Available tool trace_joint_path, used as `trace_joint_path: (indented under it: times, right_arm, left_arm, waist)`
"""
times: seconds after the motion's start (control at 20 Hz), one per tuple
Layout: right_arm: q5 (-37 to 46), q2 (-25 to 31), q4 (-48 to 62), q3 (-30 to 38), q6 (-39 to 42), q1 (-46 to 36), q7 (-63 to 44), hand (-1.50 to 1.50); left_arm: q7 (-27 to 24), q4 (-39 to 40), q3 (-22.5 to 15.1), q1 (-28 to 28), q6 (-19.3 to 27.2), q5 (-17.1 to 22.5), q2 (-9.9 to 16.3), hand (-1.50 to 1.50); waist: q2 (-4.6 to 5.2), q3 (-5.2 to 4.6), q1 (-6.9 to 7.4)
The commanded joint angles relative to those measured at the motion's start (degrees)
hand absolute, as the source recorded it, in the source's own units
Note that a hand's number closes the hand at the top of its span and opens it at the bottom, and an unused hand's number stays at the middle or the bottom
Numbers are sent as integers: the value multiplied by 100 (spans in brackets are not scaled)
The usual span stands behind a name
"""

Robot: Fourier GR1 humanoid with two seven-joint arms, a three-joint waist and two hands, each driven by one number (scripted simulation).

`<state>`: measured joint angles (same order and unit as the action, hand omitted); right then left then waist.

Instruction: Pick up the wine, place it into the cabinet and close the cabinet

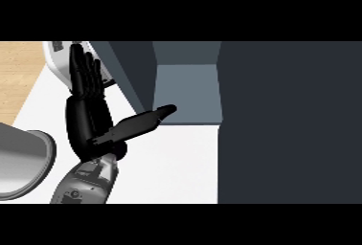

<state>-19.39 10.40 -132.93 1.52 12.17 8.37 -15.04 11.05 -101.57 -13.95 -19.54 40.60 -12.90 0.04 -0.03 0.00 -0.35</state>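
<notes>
Wine: I can't find it anywhere on my head view, so I can't say where it sits. Cabinet (185, 93) fills the 12 to 3 o'clock part of the view: grey interior open toward me, and a big dark panel (290, 124), which I read as its door, covering the whole right side. Left hand (88, 112) is up at about 10 o'clock from centre, released, fingers (83, 72) straight and pointing to 12, nothing in it. Thumb (145, 119) sticks out toward 2 o'clock with its tip at the cabinet's lower left corner; contact I can't confirm. Grey forearm (88, 182) enters from 7 o'clock. White counter (170, 162) underneath, grey round rim (21, 162) at 8 o'clock. Right hand isn't showing.
</notes>
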Motion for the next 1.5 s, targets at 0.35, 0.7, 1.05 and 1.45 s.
trace_joint_path:
  times: [0.35,0.7,1.05,1.45]
  right_arm:
    - [89,-190,-367,-20,55,-126,-512,-150]
    - [88,-254,-268,-6,-63,-490,-832,-150]
    - [-86,-193,-608,343,206,-1,-774,-150]
    - [139,-419,-526,177,201,-104,-681,-150]
  left_arm:
    - [-209,58,-303,181,301,-3,-3,-150]
    - [235,180,-37,-53,334,-397,-3,-150]
    - [-75,-291,103,755,196,-78,154,-150]
    - [353,-1004,-94,1555,273,-546,192,-150]
  waist:
    - [-1,0,15]
    - [2,0,23]
    - [0,-2,11]
    - [-5,1,32]
